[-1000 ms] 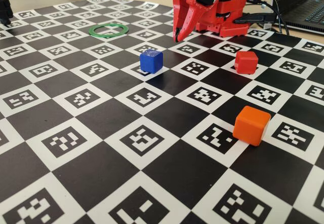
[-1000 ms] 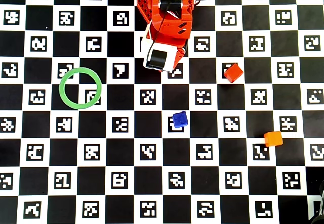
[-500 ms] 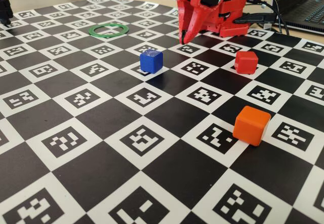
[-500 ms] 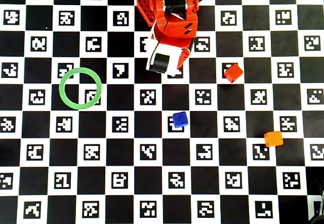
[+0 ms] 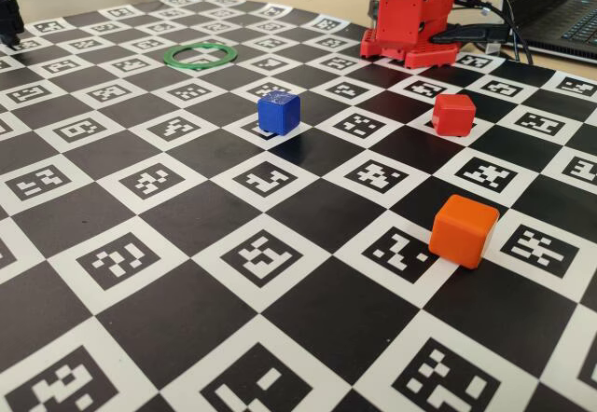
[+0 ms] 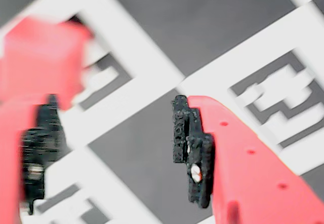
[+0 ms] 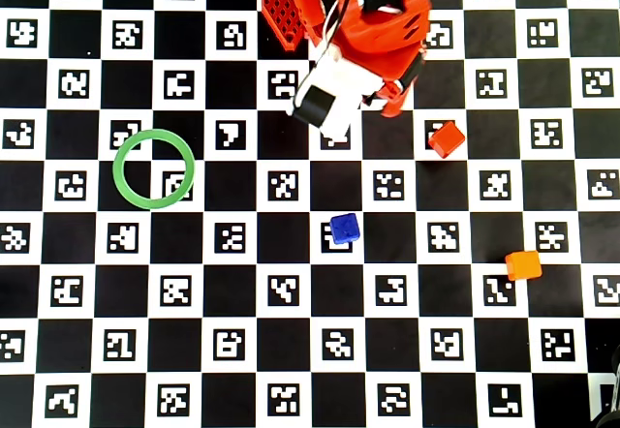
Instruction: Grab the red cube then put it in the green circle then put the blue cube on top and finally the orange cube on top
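Near the top middle of the overhead view, the pincer [image 6: 114,148] is wide and holds nothing. First step: reach the small matte red plastic cube [image 7: 447,139], alone on the checkered surface [image 7: 194,351], right of the arm. Next, drop over it and close.

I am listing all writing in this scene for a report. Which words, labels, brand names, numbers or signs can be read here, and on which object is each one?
No readable text in any view.
Board: only black-and-white square code patterns in the white squares, no letters or numbers.
Red cube, blue cube, orange cube, green ring: plain, no markings.
Robot arm: no label visible.
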`<state>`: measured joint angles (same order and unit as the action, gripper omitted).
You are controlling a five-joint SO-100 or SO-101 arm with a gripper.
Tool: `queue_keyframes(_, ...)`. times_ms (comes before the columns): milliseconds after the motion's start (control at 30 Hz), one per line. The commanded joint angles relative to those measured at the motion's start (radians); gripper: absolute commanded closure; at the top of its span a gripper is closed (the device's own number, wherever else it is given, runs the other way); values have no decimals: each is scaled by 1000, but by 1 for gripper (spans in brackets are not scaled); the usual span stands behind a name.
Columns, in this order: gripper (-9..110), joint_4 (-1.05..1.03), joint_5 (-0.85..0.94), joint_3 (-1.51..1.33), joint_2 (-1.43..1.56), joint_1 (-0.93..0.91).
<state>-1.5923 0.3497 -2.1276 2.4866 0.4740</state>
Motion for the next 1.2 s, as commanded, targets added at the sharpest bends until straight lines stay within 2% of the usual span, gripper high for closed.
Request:
queue_keyframes(0,76,-38,-126,215,-97,44)
queue_keyframes(167,67,-86,-299,359,-275,110)
queue_keyframes(467,63,-61,-506,453,-499,279)
queue_keyframes(733,63,57,-522,420,-624,319)
queue_keyframes(1167,63,322,-538,170,-724,331)
